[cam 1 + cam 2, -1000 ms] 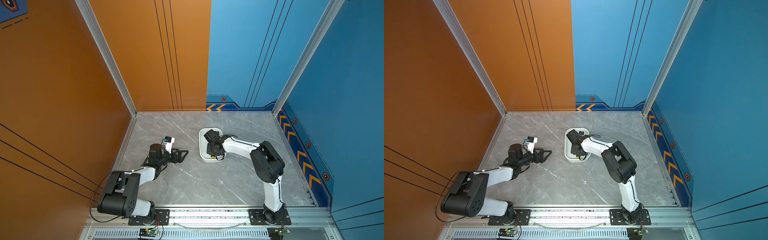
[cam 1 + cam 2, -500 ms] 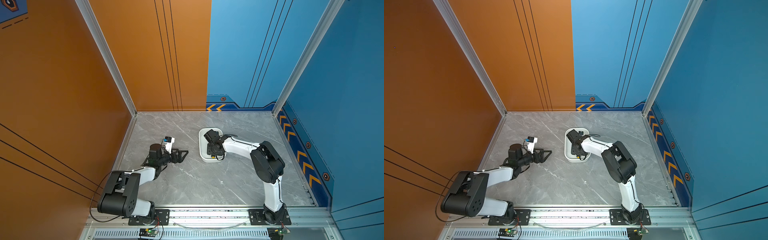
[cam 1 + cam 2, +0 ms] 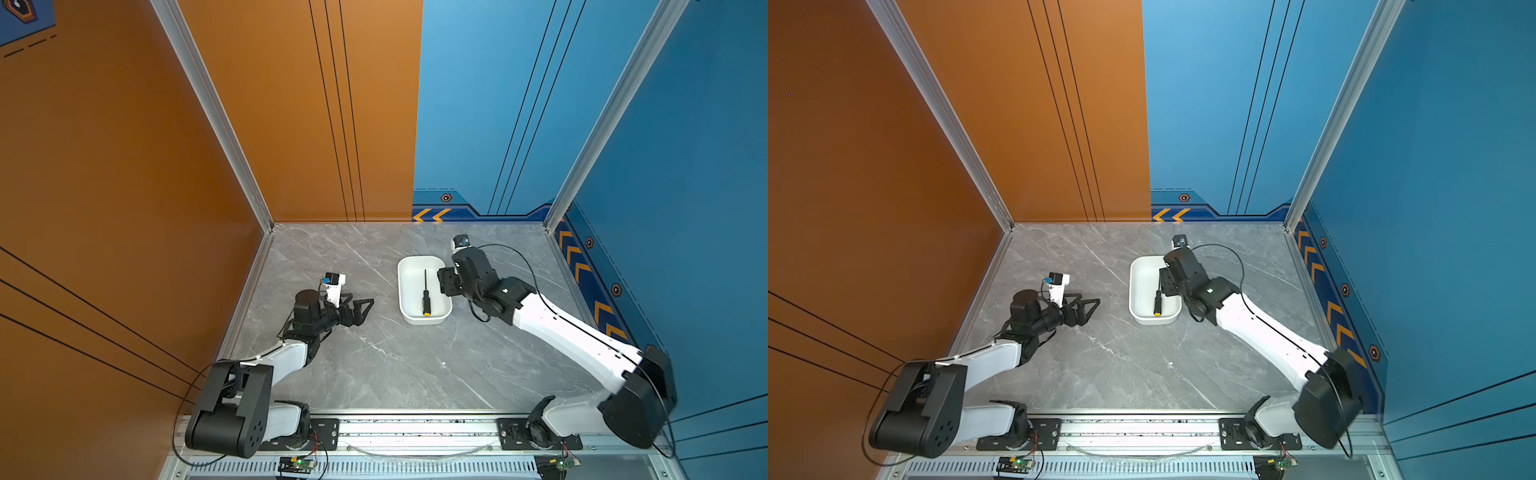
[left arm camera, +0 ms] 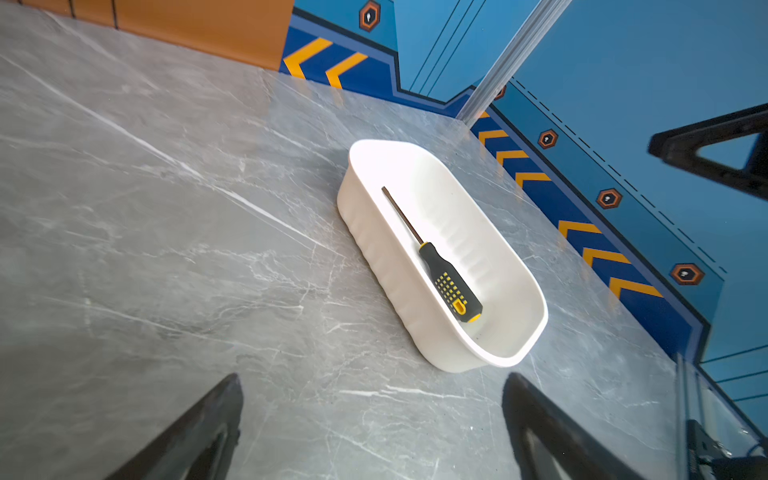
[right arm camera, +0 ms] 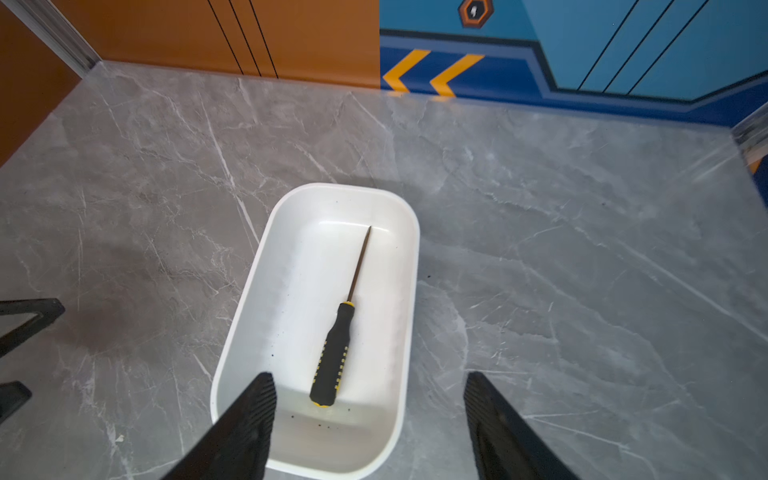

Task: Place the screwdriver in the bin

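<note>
Screwdriver (image 5: pixel 337 345) lies free in bin (image 5: pixel 411 266); right pincer (image 5: pixel 369 376) spread, empty, over bin's edge.

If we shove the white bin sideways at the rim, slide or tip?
Probably slides: the bin is low and wide, sitting flat on the smooth table. It looks like thin plastic, so likely light and quick to skid. The screwdriver lies loose inside and its round handle may roll.

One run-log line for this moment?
black-and-yellow screwdriver: lying flat inside white plastic bin | right gripper: open, empty, at bin | left gripper: open, empty, apart from bin
</note>
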